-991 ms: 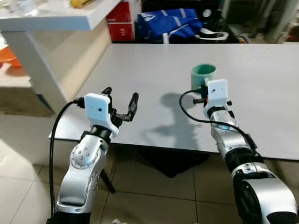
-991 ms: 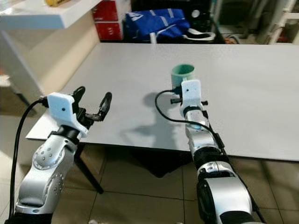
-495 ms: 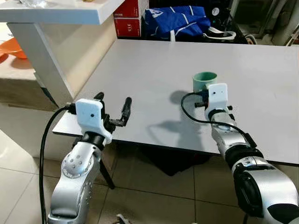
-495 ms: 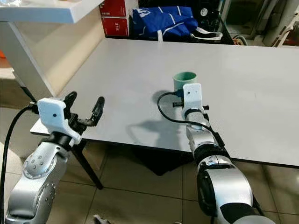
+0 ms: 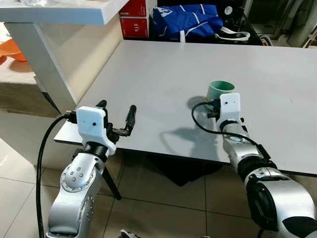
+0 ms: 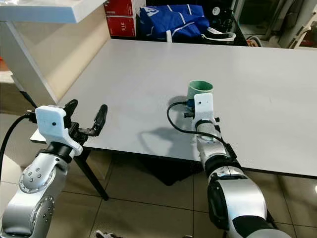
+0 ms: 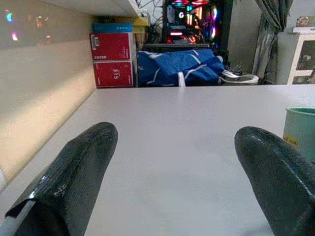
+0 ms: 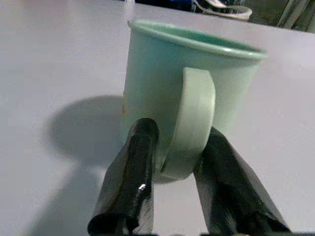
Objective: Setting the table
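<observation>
A mint-green mug (image 5: 221, 89) stands upright on the grey table (image 5: 158, 69), right of the middle and near the front edge. I cannot tell whether its base touches the top. In the right wrist view my right gripper (image 8: 178, 140) is shut on the mug's handle (image 8: 194, 113), one black finger on each side. My left gripper (image 5: 117, 112) hovers open over the table's near-left corner, with nothing between its fingers (image 7: 81, 164). The mug (image 7: 300, 130) is far off to its side.
A blue bag (image 5: 190, 20) and red boxes (image 5: 133, 22) lie beyond the table's far edge. A white counter (image 5: 59, 10) on a slanted leg stands at the left. Tiled floor lies below the table's front edge.
The camera has shifted, so the whole scene sits a little differently. My right gripper stays shut on the mug's handle. My left gripper stays open and has drifted slightly left.
</observation>
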`<state>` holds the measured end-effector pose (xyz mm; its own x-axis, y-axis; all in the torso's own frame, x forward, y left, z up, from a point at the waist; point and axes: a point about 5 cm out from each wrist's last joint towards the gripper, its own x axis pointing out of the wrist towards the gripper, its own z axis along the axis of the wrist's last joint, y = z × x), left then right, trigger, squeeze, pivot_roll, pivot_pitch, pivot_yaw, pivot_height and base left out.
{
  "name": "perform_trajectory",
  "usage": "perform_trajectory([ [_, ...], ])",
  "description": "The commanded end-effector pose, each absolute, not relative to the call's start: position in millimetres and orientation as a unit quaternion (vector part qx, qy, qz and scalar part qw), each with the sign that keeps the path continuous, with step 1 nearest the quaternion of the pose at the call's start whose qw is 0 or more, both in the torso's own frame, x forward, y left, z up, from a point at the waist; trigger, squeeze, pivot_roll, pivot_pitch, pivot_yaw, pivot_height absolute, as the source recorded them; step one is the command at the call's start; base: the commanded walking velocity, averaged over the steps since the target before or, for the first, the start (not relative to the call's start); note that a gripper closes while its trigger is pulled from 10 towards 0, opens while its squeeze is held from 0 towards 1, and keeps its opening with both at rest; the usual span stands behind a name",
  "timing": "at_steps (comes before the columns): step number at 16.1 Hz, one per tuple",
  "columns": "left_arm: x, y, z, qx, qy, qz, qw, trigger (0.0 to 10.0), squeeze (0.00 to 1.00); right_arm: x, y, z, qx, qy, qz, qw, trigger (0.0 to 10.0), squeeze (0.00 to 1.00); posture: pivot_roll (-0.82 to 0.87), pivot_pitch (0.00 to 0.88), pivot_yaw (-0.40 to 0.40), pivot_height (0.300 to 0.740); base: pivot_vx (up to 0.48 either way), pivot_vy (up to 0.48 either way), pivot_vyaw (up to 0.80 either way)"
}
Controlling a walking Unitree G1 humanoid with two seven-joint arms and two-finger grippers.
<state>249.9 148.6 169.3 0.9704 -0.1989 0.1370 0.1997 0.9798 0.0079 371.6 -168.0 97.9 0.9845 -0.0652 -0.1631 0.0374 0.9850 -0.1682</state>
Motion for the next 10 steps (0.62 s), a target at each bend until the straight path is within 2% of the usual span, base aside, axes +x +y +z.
perform_trajectory([
  [1,249.4,150.2,173.8,0.001,-0.073,-0.097,0.993,10.0,0.0,372.5,-166.2,98.4,-0.071,0.087,-0.029,0.993,10.0,1.0,0.01,0.061,0.061,0.74,0.0,0.0,0.0],
  [10,251.5,145.9,173.4,-0.004,-0.07,-0.103,0.992,10.0,0.0,365.8,-168.5,84.8,-0.054,0.118,-0.033,0.991,10.0,1.0,0.0,0.059,0.06,0.74,0.0,0.0,0.0],
])
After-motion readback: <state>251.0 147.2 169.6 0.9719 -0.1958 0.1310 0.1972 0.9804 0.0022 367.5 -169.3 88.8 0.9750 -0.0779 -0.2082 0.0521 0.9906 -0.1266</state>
